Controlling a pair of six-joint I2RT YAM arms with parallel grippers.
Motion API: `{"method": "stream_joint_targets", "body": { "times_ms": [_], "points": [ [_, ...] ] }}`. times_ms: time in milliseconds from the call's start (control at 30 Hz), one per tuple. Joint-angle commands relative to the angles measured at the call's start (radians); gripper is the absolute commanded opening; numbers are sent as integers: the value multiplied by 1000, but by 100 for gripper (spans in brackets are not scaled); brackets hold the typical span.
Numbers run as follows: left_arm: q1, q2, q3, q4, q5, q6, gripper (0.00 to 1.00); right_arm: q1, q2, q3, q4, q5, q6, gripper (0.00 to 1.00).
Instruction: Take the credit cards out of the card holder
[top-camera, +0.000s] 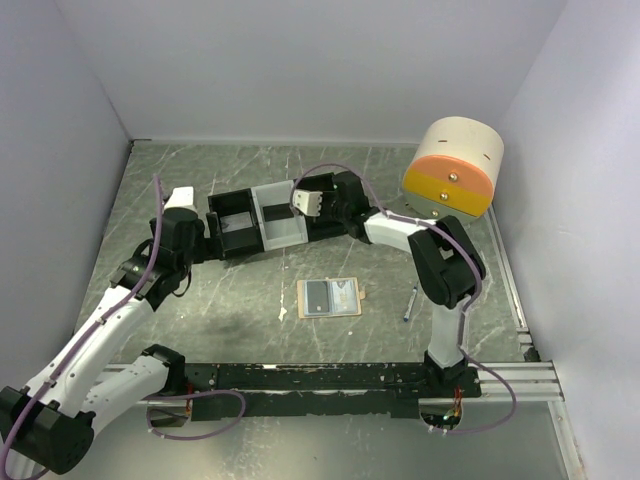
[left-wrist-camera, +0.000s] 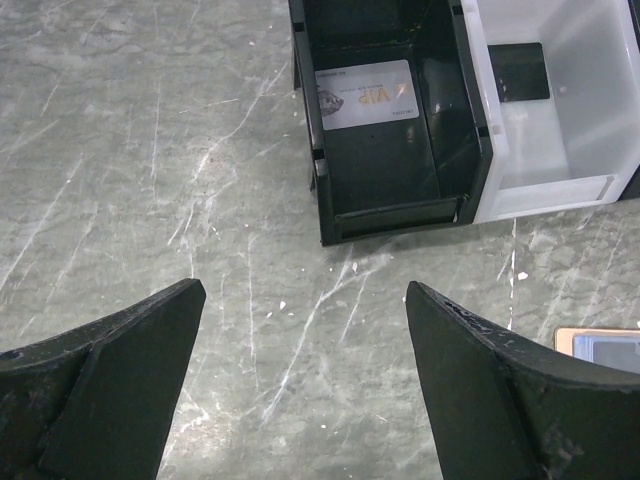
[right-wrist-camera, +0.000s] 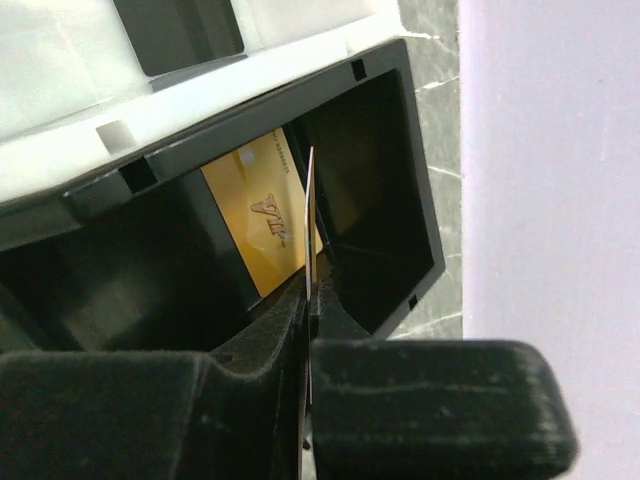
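The card holder (top-camera: 331, 297) lies open on the table's middle, tan-edged with a pale inside; its corner (left-wrist-camera: 603, 345) shows in the left wrist view. My right gripper (top-camera: 301, 203) (right-wrist-camera: 311, 287) is shut on a credit card (right-wrist-camera: 311, 225), seen edge-on above the tray's right black compartment (right-wrist-camera: 395, 240), where a gold card (right-wrist-camera: 262, 215) lies. My left gripper (top-camera: 205, 248) (left-wrist-camera: 305, 290) hangs open and empty over bare table just before the tray's left black compartment (left-wrist-camera: 390, 180), which holds a white card (left-wrist-camera: 366, 93). A black card (left-wrist-camera: 520, 71) lies in the white middle compartment.
The three-compartment tray (top-camera: 258, 222) stands at the back centre. A pen (top-camera: 411, 303) lies to the right of the card holder. A cream and orange cylinder (top-camera: 455, 165) rises at the back right. Walls close in the table on three sides.
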Motion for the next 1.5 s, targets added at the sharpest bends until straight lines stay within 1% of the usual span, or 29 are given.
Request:
{"method": "stream_joint_targets", "body": {
  "times_ms": [0,233,400,467,533,567,600,800,933,1067,1100,1133,1200,1333,1467],
  "points": [
    [6,-9,6,-16,-5,5,95,10,64,64,-45,60,-18,0],
    [6,-5,9,-19,1,6,94,33,159,137,-26,100,-18,0],
    [6,-2,8,-20,-1,6,95,40,199,142,15,134,-47,0],
    [6,-1,7,-20,0,7,95,41,210,155,7,144,-53,0],
    [6,2,8,-20,2,7,95,42,218,160,-3,142,-53,5],
    [6,4,7,-20,4,7,95,42,218,156,-1,140,-57,9],
    [6,6,8,-21,4,9,95,43,218,151,8,142,-58,15],
    [6,19,10,-23,10,9,94,40,213,154,-2,113,-33,36],
    [6,20,10,-23,12,9,94,38,193,147,-28,72,-18,41],
    [6,22,9,-23,13,9,94,24,167,152,-72,29,32,45],
    [6,22,9,-23,13,9,94,22,161,156,-88,14,42,49],
    [5,24,9,-22,16,9,94,19,158,163,-107,2,54,56],
    [6,27,9,-21,23,9,94,16,151,172,-123,-14,77,60],
    [6,39,12,-23,29,9,94,7,121,158,-126,-44,114,63],
    [6,41,11,-23,37,9,94,-3,76,137,-83,-55,183,64]
  ]
}}
